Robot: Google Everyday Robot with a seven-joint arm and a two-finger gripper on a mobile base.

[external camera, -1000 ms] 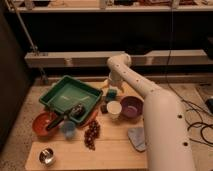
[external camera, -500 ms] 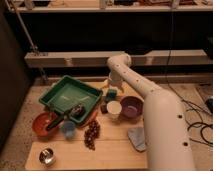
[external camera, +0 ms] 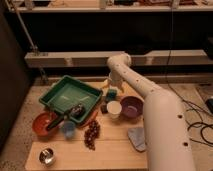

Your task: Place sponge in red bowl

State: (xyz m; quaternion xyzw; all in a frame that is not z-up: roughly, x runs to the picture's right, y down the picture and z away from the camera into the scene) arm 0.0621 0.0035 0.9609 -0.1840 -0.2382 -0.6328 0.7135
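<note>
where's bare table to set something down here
Bare wood along the front edge, between the metal cup and grey cloth, below the dark bunch. Crowded around the white cup, where the tool is right by the sponge.

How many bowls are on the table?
2: the red bowl at the left, the purple bowl right of the white cup. The arm may hide others. The tool hangs above the sponge.
</note>
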